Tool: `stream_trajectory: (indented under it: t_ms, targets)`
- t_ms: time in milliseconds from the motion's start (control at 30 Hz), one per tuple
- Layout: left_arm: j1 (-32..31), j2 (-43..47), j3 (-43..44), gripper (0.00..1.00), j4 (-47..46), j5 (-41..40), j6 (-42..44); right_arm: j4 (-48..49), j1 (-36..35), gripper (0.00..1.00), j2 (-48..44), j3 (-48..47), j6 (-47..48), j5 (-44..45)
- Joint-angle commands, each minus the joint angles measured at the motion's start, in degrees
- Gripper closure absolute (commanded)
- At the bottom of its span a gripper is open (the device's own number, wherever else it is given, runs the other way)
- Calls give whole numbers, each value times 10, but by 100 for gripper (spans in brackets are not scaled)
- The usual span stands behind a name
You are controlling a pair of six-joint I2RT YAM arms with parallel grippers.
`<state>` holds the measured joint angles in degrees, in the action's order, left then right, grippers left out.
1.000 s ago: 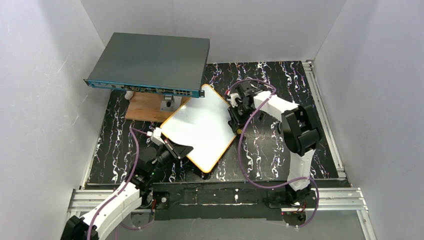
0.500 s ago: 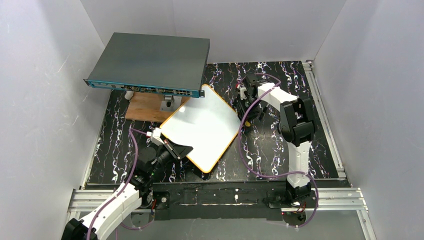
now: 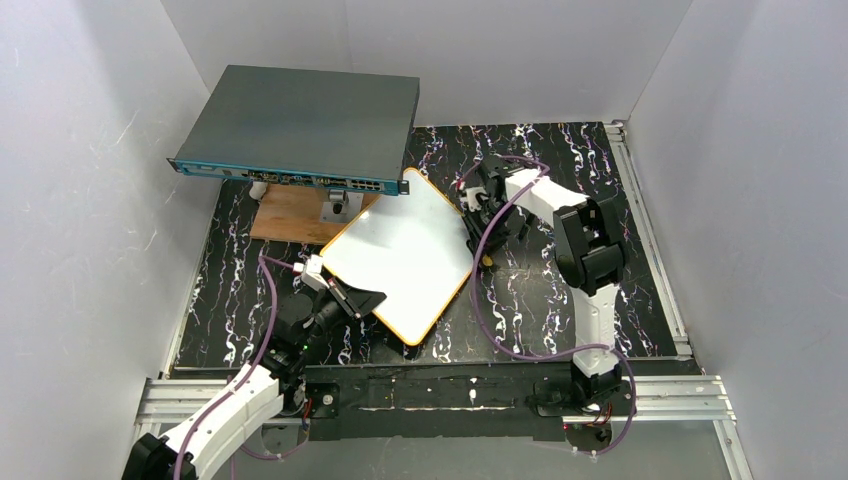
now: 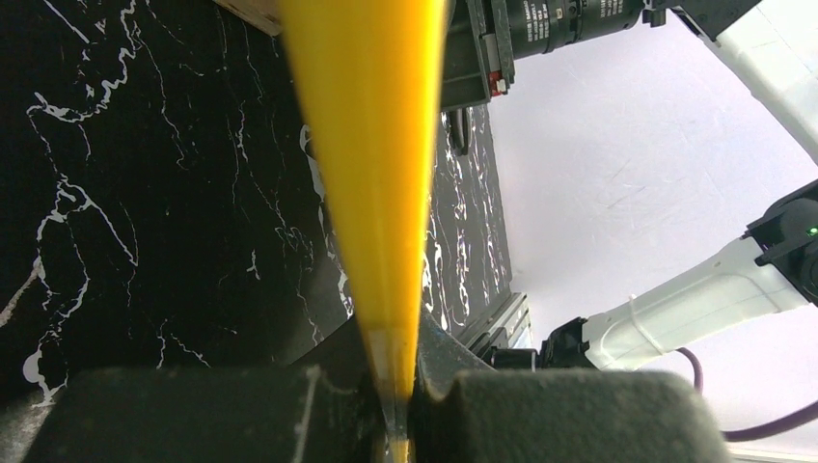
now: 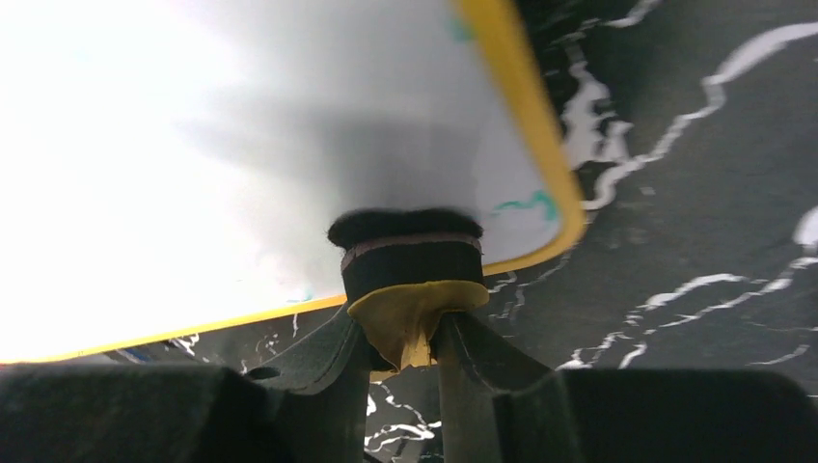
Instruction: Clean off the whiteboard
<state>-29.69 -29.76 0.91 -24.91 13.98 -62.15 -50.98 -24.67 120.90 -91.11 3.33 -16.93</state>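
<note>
- The small white rectangular whiteboard with a yellow-orange frame (image 3: 400,250) is seen mid-table, its near edge clamped by the left gripper (image 4: 394,391).
- A black-and-yellow felt eraser (image 5: 410,275) is pinched by the right gripper (image 5: 405,349) and set against the board's corner, beside green marks (image 5: 526,203).

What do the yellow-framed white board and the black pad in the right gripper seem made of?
The yellow-framed white board: glossy coated panel, likely plastic frame; reflects light. The black pad: probably felt on yellow foam; fuzzy edge.
</note>
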Motion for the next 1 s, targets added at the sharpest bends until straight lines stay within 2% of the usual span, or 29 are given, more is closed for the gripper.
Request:
stream_trajectory:
  t_ms: [0, 200, 267, 367, 500, 667, 767, 967]
  targets:
    - [-20, -7, 22, 100, -56, 170, -3, 28, -74, 99, 28, 22, 25, -103]
    - [-20, 15, 19, 100, -38, 167, -4, 8, -120, 99, -31, 49, 50, -158]
    - [-20, 25, 19, 100, -32, 167, -2, 23, -114, 99, -67, 60, 45, -167]
    - [-20, 34, 18, 100, -22, 167, -1, 51, -67, 99, -112, 61, 26, -176]
    - [-21, 35, 19, 100, -20, 168, 0, 60, -5, 99, -127, 49, 21, -134]
    - [-20, 31, 23, 100, -21, 169, 1, 54, 13, 99, -107, 55, 25, -63]
    - [-21, 41, 28, 100, -3, 167, 6, 56, 13, 99, -131, 103, 38, -55]
    - [-20, 53, 26, 100, 24, 149, 11, 90, 8, 99, -245, 240, 117, -19]
